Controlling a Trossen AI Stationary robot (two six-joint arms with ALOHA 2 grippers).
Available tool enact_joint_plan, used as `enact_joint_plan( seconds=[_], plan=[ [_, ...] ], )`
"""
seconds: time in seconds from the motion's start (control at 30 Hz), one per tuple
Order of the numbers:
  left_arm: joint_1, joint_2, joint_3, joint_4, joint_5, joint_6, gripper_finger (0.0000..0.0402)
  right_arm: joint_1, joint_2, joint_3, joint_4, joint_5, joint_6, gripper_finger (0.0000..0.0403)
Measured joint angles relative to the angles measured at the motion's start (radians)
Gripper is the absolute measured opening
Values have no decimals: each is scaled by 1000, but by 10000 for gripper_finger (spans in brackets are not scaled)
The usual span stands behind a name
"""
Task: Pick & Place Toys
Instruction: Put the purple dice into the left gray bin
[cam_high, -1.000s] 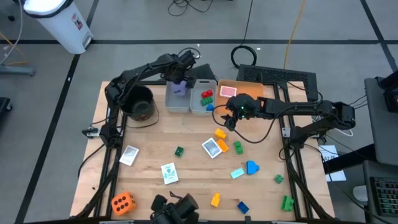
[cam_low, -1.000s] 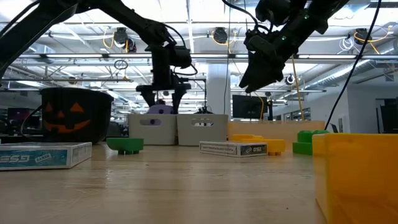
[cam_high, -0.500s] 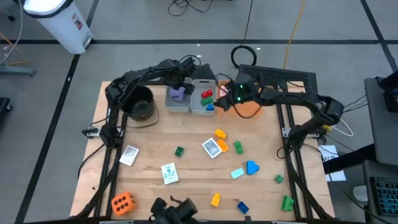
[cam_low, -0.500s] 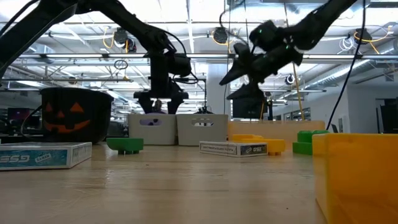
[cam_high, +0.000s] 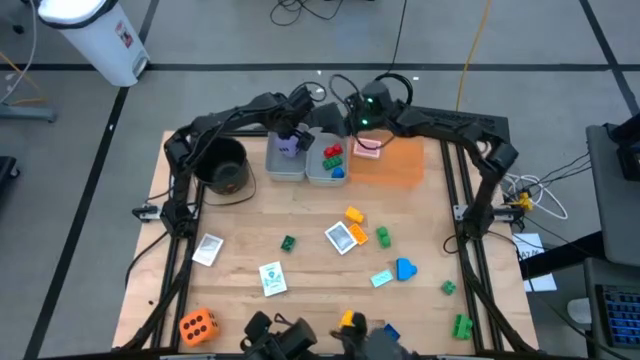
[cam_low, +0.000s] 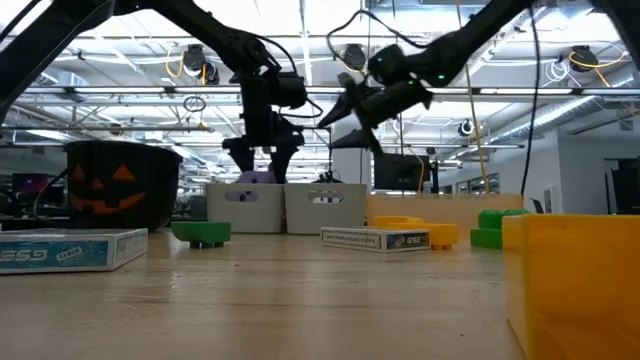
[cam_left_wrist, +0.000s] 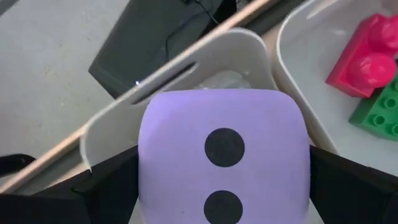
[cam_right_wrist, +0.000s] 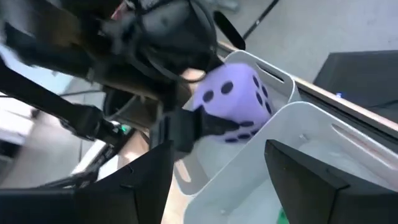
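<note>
The scene is lit evenly and brightly from overhead. In the low view, rows of ceiling lights (cam_low: 300, 25) are blown out to white, and the dark jointed arms are reduced to silhouettes against them. The pale wooden desk (cam_high: 300, 215) is shown with only soft, short shadows. In the right wrist view, motion blur is seen across the dark foreground, and the large purple dotted die (cam_left_wrist: 224, 155) is rendered soft at close range.

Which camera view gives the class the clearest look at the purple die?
The left wrist view: the purple die fills it, two dots facing the camera. The right wrist view shows it smaller above a grey bin; the high and low views show only slivers.
</note>
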Motion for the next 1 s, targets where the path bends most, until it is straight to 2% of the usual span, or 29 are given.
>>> enact_joint_plan(
  seconds=[0.1,0.23,0.6,1.0],
  plan=[
    [6,-19,0,0,-11,23,400,1,71,64,-13,0,11,242],
    [5,-26,0,3,-18,34,400,-11,137,80,49,-2,101,242],
    [1,-26,0,9,-28,79,400,-17,159,83,136,7,144,237],
    [2,-34,0,16,15,130,400,-24,223,82,246,-50,256,112]
  ],
)
